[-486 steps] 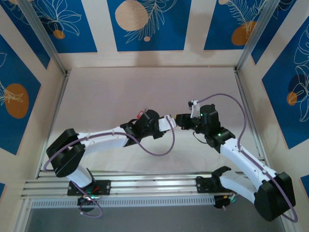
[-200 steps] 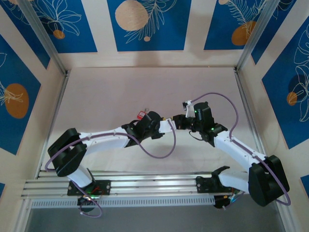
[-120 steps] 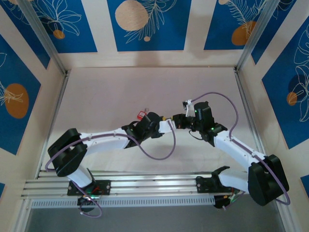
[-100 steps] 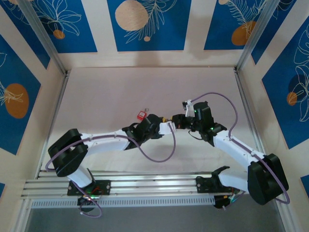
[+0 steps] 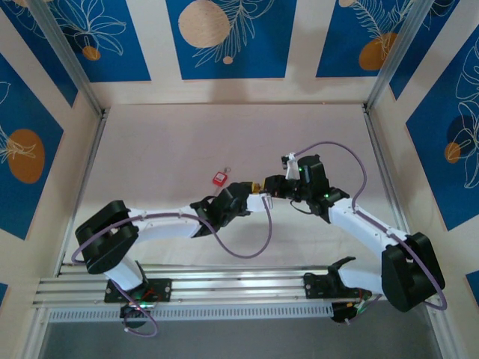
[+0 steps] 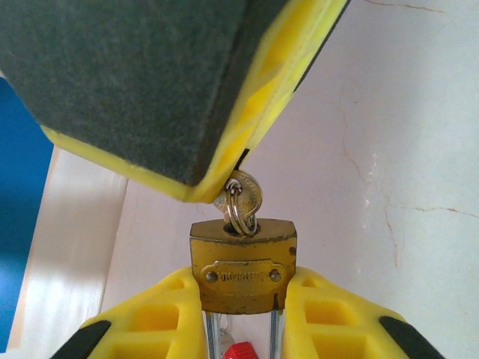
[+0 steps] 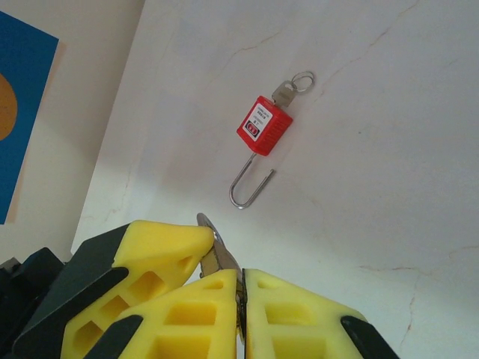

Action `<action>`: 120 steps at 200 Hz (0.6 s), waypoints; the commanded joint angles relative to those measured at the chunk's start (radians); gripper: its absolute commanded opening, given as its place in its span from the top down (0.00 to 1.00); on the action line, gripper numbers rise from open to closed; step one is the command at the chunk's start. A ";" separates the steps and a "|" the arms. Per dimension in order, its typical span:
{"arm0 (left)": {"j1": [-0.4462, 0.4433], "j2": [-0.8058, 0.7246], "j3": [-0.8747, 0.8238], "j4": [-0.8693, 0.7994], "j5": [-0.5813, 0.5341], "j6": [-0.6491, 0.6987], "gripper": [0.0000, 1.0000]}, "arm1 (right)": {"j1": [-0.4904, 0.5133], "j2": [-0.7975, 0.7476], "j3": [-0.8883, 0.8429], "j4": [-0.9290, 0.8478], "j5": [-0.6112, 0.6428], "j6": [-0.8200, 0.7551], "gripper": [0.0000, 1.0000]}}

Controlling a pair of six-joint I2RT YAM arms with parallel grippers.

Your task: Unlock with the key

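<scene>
Key (image 6: 244, 196) in the one brass padlock (image 6: 243, 265)

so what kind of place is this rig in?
Probably a lab test cell: pale tabletop fenced by aluminium extrusion rails, blue leaf-printed wall panels, two white robot arms holding a small brass padlock and a flat silvery key.

The left claw (image 6: 243, 310) is yellow with black tips; the padlock (image 6: 243, 268) in it is dull brass, the key (image 6: 247, 196) just above pale silver. The right claw (image 7: 224, 273) is yellow with dark grey pads (image 6: 127, 75). Beyond it a red lock (image 7: 266, 123) carries a white label (image 7: 254, 129) on a pale, veined table (image 7: 389, 112).
</scene>
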 commanded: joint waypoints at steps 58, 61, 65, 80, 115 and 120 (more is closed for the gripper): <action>-0.057 -0.012 -0.018 0.235 0.003 0.077 0.79 | 0.009 0.057 0.039 -0.065 -0.002 0.028 0.89; -0.058 -0.012 -0.017 0.236 0.001 0.077 0.80 | 0.009 0.058 0.038 -0.065 -0.003 0.029 0.89; -0.060 -0.012 -0.018 0.237 0.000 0.079 0.80 | 0.007 0.058 0.041 -0.065 -0.004 0.031 0.88; -0.061 -0.013 -0.024 0.244 0.001 0.080 0.80 | 0.004 0.064 0.044 -0.068 -0.007 0.034 0.88; -0.064 -0.017 -0.035 0.257 -0.002 0.084 0.80 | -0.017 0.082 0.060 -0.074 -0.048 0.055 0.88; -0.063 -0.016 -0.034 0.256 -0.002 0.085 0.80 | -0.020 0.082 0.061 -0.073 -0.054 0.059 0.88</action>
